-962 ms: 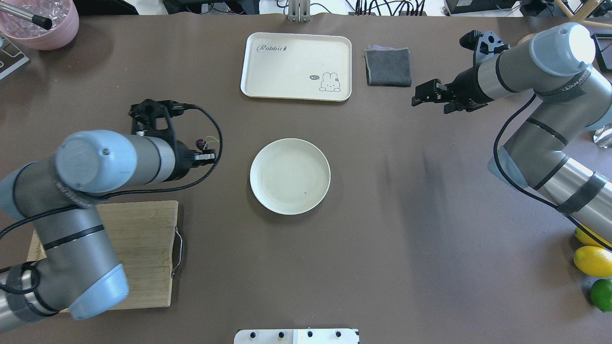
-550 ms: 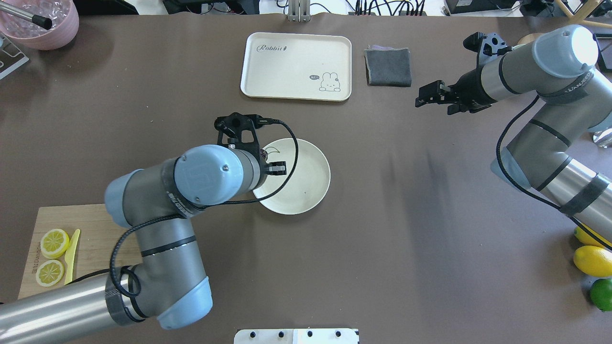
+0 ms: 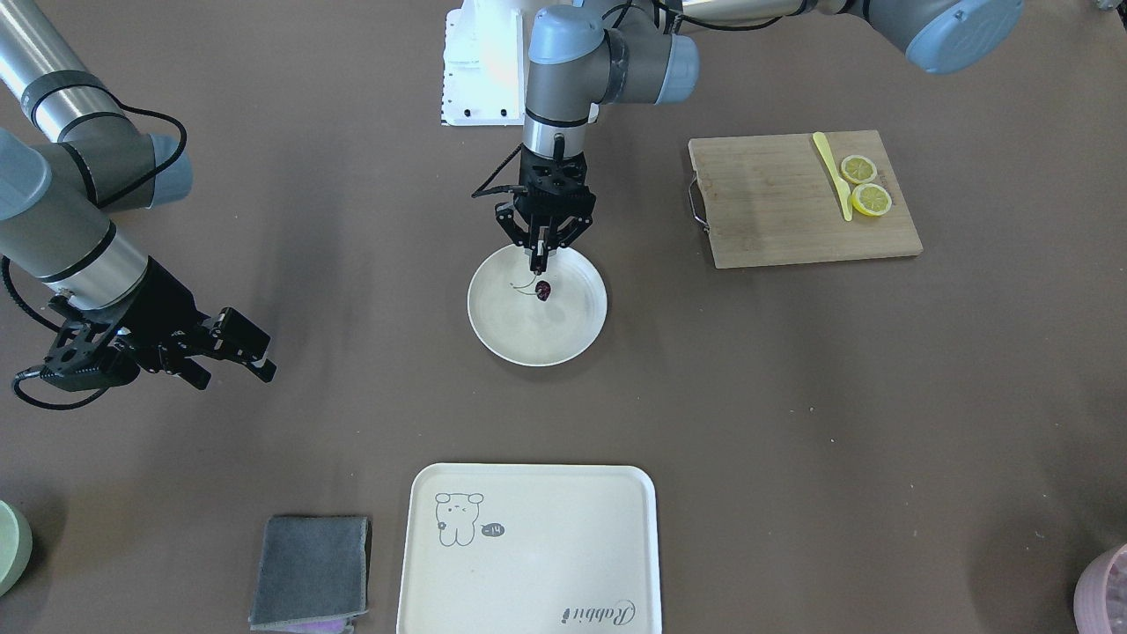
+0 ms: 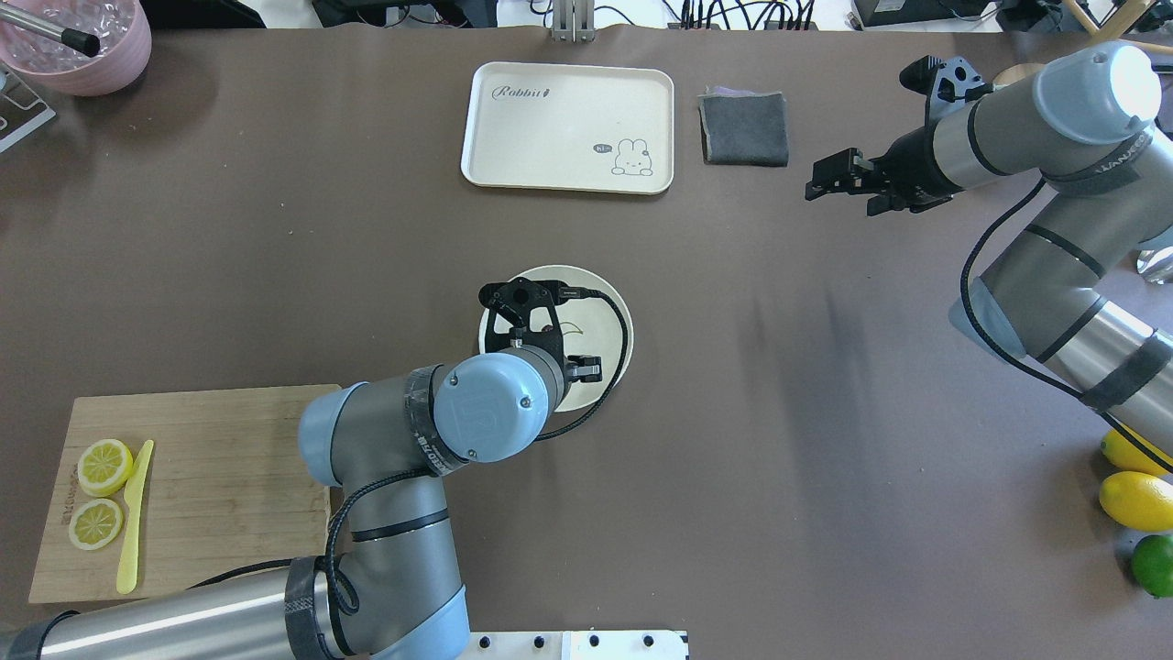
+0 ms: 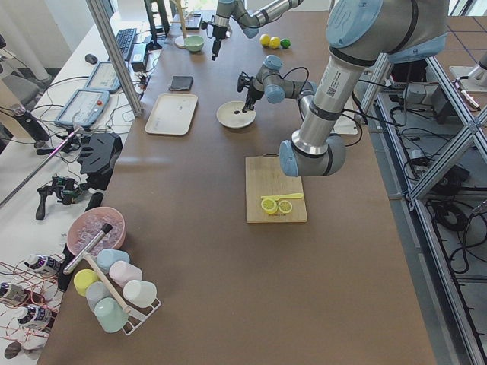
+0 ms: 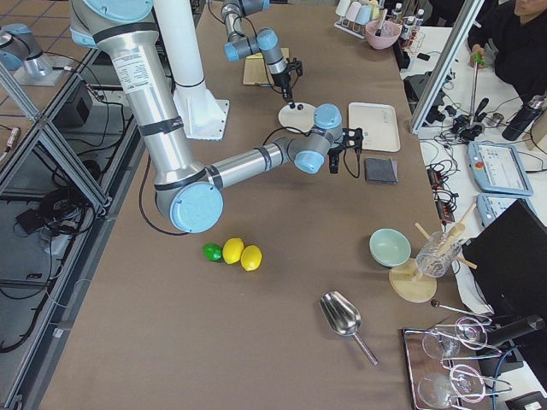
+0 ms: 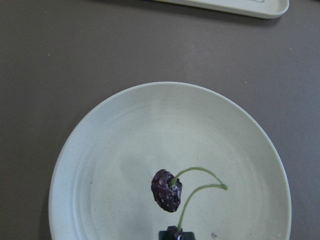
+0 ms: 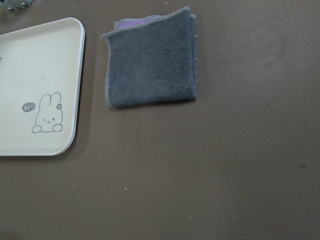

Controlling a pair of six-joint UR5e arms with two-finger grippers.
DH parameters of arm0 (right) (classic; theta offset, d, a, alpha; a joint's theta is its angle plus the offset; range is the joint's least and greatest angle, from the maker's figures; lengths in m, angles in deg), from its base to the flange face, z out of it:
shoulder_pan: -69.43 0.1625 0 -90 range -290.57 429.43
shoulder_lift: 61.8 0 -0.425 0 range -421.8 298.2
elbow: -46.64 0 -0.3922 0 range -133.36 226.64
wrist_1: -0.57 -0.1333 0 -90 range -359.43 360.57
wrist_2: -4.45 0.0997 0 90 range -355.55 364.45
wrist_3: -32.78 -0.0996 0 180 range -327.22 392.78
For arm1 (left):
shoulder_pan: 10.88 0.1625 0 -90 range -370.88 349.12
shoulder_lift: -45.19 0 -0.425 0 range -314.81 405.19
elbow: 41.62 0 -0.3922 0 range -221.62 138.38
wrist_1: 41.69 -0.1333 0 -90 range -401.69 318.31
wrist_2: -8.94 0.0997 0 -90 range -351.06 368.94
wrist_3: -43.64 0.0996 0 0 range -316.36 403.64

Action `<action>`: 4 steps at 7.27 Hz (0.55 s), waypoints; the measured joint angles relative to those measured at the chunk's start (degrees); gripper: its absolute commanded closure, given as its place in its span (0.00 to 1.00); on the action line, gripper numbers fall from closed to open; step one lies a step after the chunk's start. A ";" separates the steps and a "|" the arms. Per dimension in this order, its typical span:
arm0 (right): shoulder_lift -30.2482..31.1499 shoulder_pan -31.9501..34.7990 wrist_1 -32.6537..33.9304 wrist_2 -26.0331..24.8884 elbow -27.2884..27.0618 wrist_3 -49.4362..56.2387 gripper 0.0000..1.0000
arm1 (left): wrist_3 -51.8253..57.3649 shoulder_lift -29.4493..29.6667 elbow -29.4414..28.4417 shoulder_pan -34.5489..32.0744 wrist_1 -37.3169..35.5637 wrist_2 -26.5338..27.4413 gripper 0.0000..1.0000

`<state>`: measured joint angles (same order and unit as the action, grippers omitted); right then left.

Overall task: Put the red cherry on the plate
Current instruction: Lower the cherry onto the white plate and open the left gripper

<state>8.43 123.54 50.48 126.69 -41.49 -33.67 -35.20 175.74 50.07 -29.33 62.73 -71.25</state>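
Front-facing view: the plate (image 3: 506, 339) is shown at the middle of the table (image 3: 792, 396). The left gripper (image 3: 538, 261) is pointed down at a slant over the side of the plate nearest the robot's edge, and its fingers are clenched to a point. The red cherry (image 3: 543, 290) is seen inside the plate's rim, just beside the fingertips, with a thin green stem curving away. The right gripper (image 3: 238, 359) is held above bare table, well apart from the plate, with its jaws spread and nothing between them. A cutting board (image 3: 792, 211) carrying two lemon slices (image 3: 858, 169) and a yellow knife (image 3: 832, 180) is placed toward the robot's edge. A tray (image 3: 528, 563) and a folded grey cloth (image 3: 308, 568) are laid side by side at the operators' edge.

Overhead view: much of the plate is covered by the left arm. Only the green stem is made out there. Two lemons (image 4: 1136, 500) and a lime (image 4: 1153, 564) are seen at the table's right end.

Side views: both grippers are shown too small for their grip to be judged.

Left wrist view: one dark cherry is shown over the plate's middle. Its twin is pinched between the fingertips at the bottom of the picture. Whether the free cherry touches the plate cannot be told.

Right wrist view: the cloth and a corner of the tray are shown on the table.
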 measured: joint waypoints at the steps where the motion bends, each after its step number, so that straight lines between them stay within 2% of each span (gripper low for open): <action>1: 0.16 0.13 0.01 0.01 0.00 0.00 0.01 | -0.03 0.16 -1.14 0.26 1.42 0.87 0.83; 2: 0.19 0.20 0.01 0.01 -0.05 0.00 0.01 | -0.04 0.18 -1.71 0.31 2.15 2.18 0.03; 4: 0.20 0.49 0.07 0.04 -0.05 0.00 0.01 | 0.20 -0.10 -1.96 0.26 2.32 4.71 0.02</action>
<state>8.62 124.03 50.55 126.73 -41.54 -33.67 -35.00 175.64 48.12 -29.08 65.06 -66.55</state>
